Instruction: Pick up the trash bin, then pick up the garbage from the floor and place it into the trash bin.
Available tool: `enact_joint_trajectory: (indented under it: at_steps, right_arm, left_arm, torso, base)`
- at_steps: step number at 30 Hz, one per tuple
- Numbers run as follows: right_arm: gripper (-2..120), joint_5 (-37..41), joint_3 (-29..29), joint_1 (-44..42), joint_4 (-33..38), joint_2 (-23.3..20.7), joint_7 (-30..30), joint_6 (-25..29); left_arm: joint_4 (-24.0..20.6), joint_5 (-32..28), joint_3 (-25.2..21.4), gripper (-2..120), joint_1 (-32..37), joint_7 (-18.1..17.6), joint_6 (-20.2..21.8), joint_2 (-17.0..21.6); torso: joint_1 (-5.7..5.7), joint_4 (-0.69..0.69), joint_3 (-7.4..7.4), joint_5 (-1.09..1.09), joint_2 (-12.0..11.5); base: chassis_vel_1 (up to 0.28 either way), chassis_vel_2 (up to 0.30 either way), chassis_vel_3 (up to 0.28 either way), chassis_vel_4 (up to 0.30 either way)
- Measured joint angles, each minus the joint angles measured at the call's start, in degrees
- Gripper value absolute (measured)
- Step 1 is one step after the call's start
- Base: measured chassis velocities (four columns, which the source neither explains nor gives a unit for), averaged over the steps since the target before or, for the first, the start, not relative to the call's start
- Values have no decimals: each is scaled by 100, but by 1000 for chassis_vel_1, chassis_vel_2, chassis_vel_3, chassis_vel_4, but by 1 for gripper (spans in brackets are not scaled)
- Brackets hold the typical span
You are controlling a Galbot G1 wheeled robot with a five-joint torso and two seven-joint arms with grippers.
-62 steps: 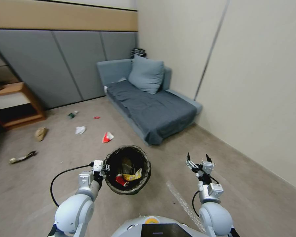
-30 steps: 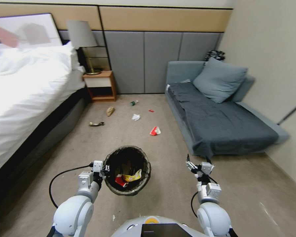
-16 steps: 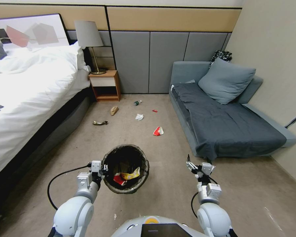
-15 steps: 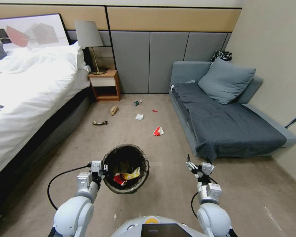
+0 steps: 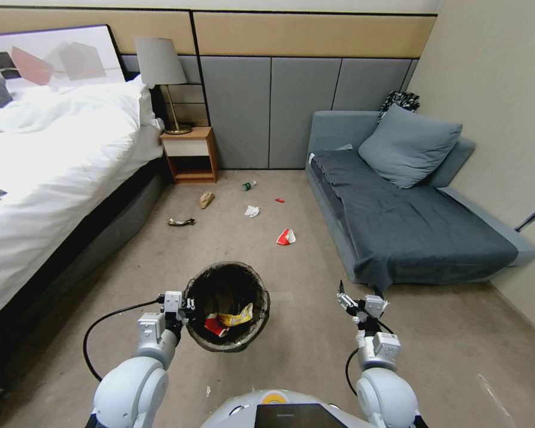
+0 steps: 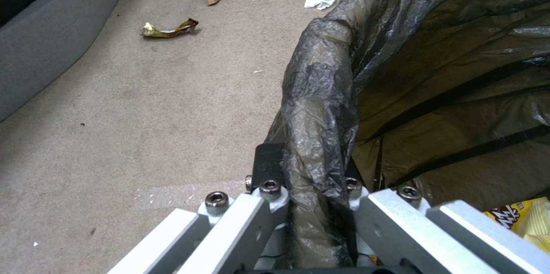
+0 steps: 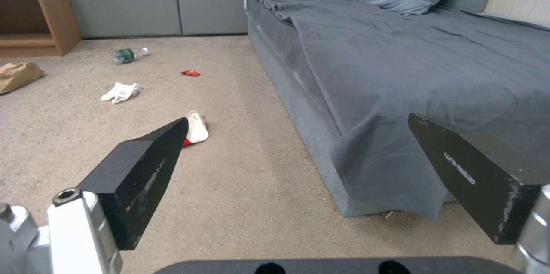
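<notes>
Dark bag plastic folds over the rim of the trash bin [image 5: 226, 306], which hangs off the carpeted floor [image 5: 291, 356] in front of the torso. Left gripper [image 5: 181, 307] is pinched on the rim at the bin's left side; the left wrist view shows the detail, with one black finger [image 6: 268, 163] outside the wall and the bag bunched between the jaws. Inside the bin: a yellow wrapper [image 5: 236, 316] and a red one [image 5: 213, 325].

Right gripper [image 5: 359, 292] is held out over the floor near the corner of the grey sofa [image 5: 410, 226], spread wide and holding nothing.

Garbage on the floor between bed [image 5: 47, 178] and sofa, well ahead of both grippers: red-and-white wrapper [image 5: 286, 237], white paper wad [image 5: 252, 210], small red scrap [image 5: 280, 200], green-labelled bottle [image 5: 248, 186], tan paper bag [image 5: 206, 199], crumpled gold wrapper [image 5: 181, 222]. Right wrist view frames the red-and-white wrapper just past its left finger [image 7: 140, 171]; the gold wrapper shows in the left wrist view.
</notes>
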Motion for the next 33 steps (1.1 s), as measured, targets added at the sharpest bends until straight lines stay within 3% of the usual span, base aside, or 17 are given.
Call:
enact_joint_trajectory:
  at_steps: [33]
  right_arm:
    - [100, -50, -18, 3, -92, 20, 16, -2]
  left_arm:
    - [88, 44, 23, 1, -26, 51, 7, 6]
  torso:
    - [0, 1, 0, 0, 0]
  base:
    - [-64, 65, 65, -63]
